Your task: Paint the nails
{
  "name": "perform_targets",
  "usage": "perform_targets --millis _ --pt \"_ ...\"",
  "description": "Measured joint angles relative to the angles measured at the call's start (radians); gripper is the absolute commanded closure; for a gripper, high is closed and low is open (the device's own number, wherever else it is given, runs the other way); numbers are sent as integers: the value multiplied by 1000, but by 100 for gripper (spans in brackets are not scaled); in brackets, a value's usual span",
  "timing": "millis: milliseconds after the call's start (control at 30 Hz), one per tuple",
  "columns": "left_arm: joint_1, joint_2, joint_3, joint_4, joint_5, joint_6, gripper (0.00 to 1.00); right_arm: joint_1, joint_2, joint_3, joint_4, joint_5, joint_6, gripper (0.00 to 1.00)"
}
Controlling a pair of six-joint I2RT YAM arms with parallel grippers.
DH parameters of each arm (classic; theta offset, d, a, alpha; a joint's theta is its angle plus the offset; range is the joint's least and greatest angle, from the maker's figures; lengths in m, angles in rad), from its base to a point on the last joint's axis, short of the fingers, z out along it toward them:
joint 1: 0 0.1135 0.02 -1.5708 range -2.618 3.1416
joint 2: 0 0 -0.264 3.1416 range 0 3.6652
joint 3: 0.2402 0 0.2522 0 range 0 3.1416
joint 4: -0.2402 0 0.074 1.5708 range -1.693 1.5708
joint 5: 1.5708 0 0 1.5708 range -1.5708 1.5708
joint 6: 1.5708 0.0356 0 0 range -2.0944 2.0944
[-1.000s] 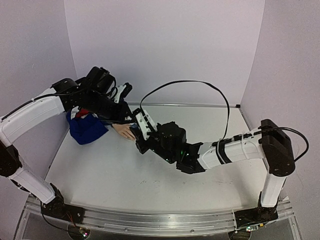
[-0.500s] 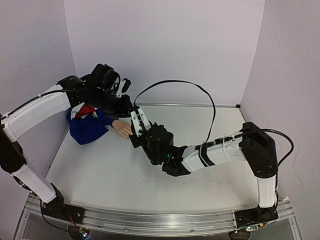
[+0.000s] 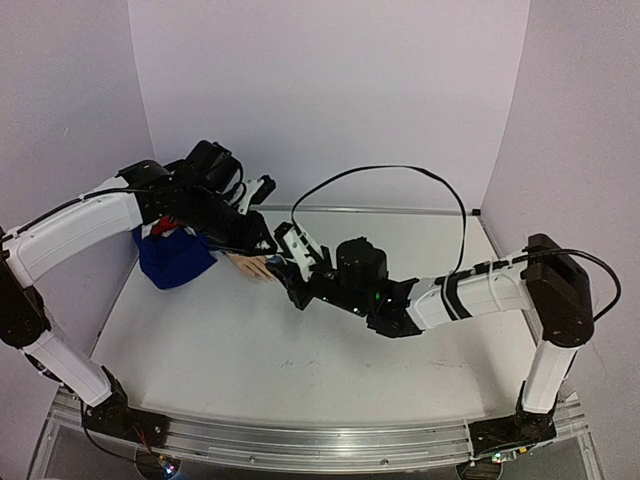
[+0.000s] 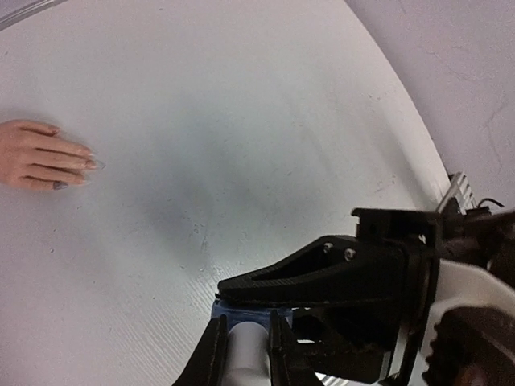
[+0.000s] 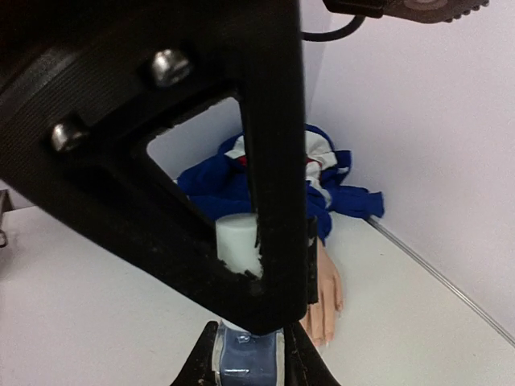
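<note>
The peach mannequin hand (image 3: 250, 266) lies flat on the table and sticks out of a blue, red and white sleeve (image 3: 172, 257). Its nails (image 4: 90, 163) show at the left in the left wrist view; one looks dark. The hand also shows in the right wrist view (image 5: 326, 291). My left gripper (image 4: 244, 322) is shut on the white cap (image 4: 245, 354) of a small bottle. My right gripper (image 5: 249, 328) is shut on the bottle's blue base (image 5: 245, 363). From above, both grippers (image 3: 270, 243) (image 3: 290, 262) meet just right of the hand, and the bottle is hidden between them.
The purple back wall and side walls enclose the white table (image 3: 330, 370). The right arm's black cable (image 3: 400, 172) loops above the back of the table. The sleeve lies bunched against the left wall.
The right gripper has shifted a little right and its forearm has swung back towards the right. The left gripper has come forward and right, meeting it over the hand's fingertips.
</note>
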Motion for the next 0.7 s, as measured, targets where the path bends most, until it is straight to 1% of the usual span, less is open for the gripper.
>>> perform_targets --millis 167,333,367,433,500,600,700 --pt "0 -37 -14 42 120 125 100 -106 -73 -31 -28 -385 164 100" --pt "-3 -56 -35 71 254 258 100 -193 -72 -22 -2 -828 397 100" --pt "-3 -60 -41 77 289 285 100 -206 -69 -19 4 -871 427 100" --pt "-3 -72 -49 76 354 334 100 -222 -45 5 42 -1014 529 100" --pt "-3 -84 -50 67 407 376 100 -229 -19 28 98 -1127 623 100" --pt "-4 -94 -50 61 484 423 100 -230 -7 45 158 -1234 723 100" --pt "-11 -102 -50 68 535 451 94 -229 -7 48 208 -1294 789 100"
